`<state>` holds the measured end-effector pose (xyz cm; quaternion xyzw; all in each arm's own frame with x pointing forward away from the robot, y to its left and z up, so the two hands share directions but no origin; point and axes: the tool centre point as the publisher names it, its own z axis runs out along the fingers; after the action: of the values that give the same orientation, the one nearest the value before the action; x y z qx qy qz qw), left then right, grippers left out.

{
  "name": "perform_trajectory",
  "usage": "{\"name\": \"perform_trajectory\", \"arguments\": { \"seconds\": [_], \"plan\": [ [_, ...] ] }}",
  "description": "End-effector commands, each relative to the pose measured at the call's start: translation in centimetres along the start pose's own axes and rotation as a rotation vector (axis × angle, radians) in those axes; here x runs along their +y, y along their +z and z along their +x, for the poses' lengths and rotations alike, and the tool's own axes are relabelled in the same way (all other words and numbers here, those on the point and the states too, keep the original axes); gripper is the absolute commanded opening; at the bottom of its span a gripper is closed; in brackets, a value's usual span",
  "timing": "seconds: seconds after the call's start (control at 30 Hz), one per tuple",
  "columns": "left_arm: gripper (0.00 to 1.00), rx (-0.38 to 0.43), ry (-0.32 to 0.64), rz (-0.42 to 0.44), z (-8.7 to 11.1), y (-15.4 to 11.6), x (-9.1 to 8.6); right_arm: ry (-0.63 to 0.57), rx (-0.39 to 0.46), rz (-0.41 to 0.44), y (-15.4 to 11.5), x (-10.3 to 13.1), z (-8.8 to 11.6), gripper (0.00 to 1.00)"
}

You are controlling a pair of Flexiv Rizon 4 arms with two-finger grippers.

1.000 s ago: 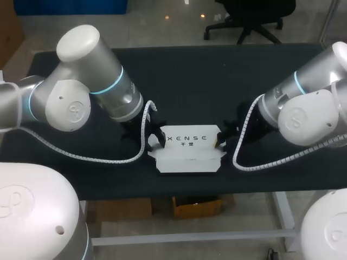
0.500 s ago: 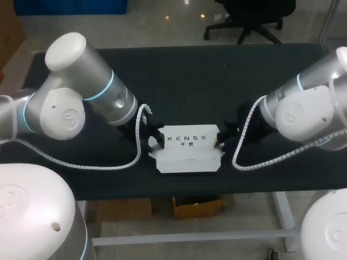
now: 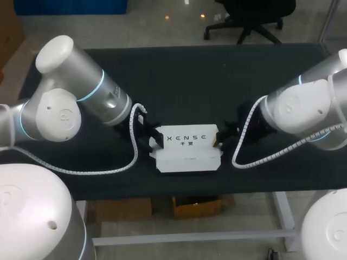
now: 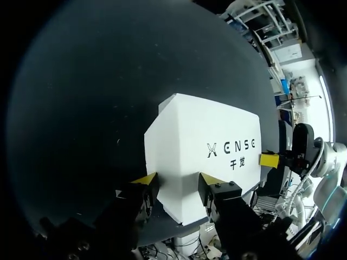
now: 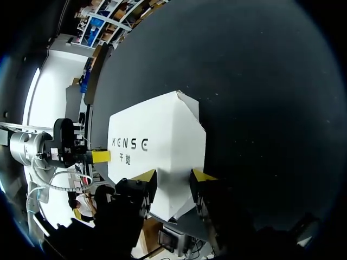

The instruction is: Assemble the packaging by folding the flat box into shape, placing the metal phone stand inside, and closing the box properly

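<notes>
The white box [image 3: 187,142] is folded into shape and rests near the table's front edge, printed face up, with a flap [image 3: 187,162] lying out toward the front. My left gripper [image 3: 154,140] is part open around its left end; in the left wrist view that gripper [image 4: 178,187] has the box [image 4: 206,146] pressed between both fingers. At the opposite end my right gripper [image 3: 218,140] is part open around the box, whose end [image 5: 157,146] sits between that gripper's [image 5: 172,177] fingers. The metal phone stand is not visible in any view.
The black table [image 3: 190,81] stretches bare behind the box and to both sides. Its front edge runs just below the box's flap. White cable coils hang from both wrists beside the box.
My left arm's elbow and forearm have swung to the left while its gripper stayed at the box's left end. The box and the right gripper have barely moved.
</notes>
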<state>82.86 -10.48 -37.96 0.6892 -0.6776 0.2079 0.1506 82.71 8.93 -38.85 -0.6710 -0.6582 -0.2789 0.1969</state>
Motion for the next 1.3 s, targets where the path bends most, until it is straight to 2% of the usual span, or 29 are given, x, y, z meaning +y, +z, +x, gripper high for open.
{"name": "perform_trajectory", "arguments": {
  "seconds": [0.03,0.4,0.73,1.3],
  "plan": [
    [0.48,0.021,0.004,-0.003,-0.42,0.36,-0.1,-0.007,0.065,0.014,-0.12,0.2,0.0,0.38],
    [0.48,0.043,0.001,-0.008,-0.63,0.41,-0.27,-0.025,0.113,0.029,-0.13,0.04,0.07,0.38],
    [0.49,0.095,0.002,-0.019,-1.3,0.17,-0.31,-0.03,0.147,0.04,-0.12,0.0,-0.27,0.38],
    [0.48,0.118,0.023,-0.034,-0.42,0.42,-0.41,-0.055,0.187,0.046,-0.08,-0.1,0.5,0.38]
  ]
}}
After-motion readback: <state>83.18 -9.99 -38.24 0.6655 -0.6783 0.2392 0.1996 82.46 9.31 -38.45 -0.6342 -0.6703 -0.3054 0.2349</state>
